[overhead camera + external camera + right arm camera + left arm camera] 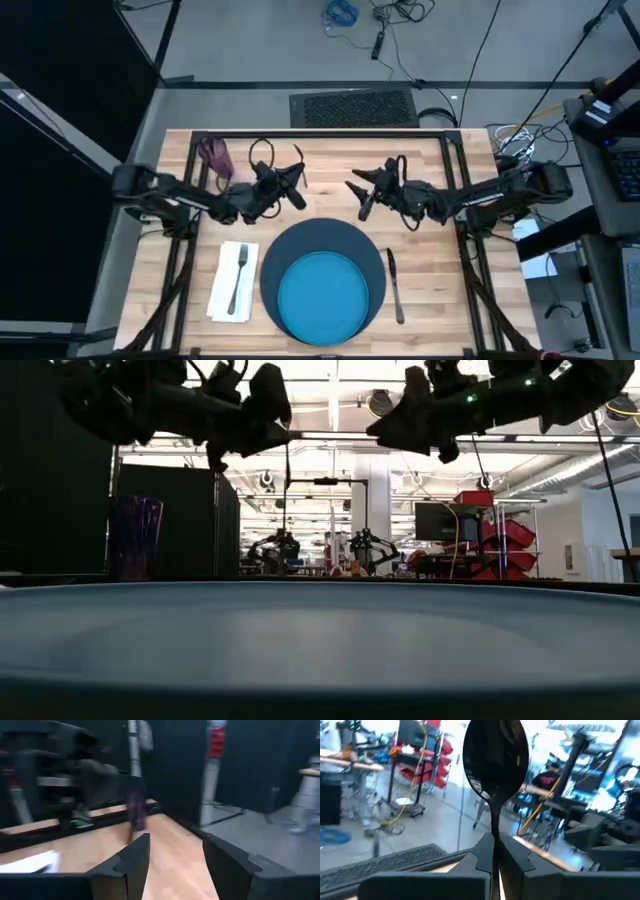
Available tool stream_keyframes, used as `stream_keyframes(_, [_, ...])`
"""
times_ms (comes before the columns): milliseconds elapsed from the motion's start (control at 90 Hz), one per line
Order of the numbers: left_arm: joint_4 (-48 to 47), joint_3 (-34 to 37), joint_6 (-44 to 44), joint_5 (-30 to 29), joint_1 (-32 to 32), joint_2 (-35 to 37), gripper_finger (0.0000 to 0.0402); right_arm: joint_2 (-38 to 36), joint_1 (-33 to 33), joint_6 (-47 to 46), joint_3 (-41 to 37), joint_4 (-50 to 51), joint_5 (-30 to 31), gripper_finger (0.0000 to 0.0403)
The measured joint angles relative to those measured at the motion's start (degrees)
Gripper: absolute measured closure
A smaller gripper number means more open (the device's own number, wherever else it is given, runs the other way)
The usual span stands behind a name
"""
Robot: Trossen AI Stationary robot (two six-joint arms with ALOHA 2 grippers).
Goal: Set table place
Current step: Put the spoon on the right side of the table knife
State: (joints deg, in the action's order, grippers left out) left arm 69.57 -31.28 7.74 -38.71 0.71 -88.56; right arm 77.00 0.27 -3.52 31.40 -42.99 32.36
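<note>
While the spoon [495, 765] stands clamped by its handle between the left gripper [292, 187] fingers, bowl pointing away from the wrist, the setting is part laid.

- Mat [368, 252], plate [322, 294]: lower centre of the high view, plate on mat.
- Napkin [224, 293] with fork [239, 275]: left of mat.
- Knife [394, 285]: right of mat, long axis up-frame.
- Cup [213, 155]: upper left of table [430, 300].
- Right gripper [358, 187]: jaws apart, empty, above mat, facing the left.

Judgement: the spoon probably belongs beside the knife, lower right; the right gripper is nearer that spot, so a handover seems likely.
</note>
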Motion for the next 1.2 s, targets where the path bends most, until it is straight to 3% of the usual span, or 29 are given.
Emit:
stream_keyframes(189, [0.5, -5.0, -1.7, 6.8, 0.0, -3.1, 0.0401, 5.2, 0.0, -3.2, 0.7, -2.2, 0.8, 0.0234])
stream_keyframes(400, [-0.9, -8.3, -2.2, 8.4, -0.2, -4.1, 0.0401, 8.6, 0.0, -3.3, 2.1, -2.2, 0.6, 0.0234])
stream_keyframes(789, [-0.9, -8.4, -2.2, 5.4, -0.4, -5.1, 0.0401, 9.1, 0.6, 0.7, 4.3, -2.2, -1.4, 0.0234])
stream_keyframes(1200, [-1.2, -15.4, -3.6, 5.5, -0.4, -11.7, 0.0401, 9.1, 1.4, 2.8, 5.7, -1.6, -2.5, 0.0234])
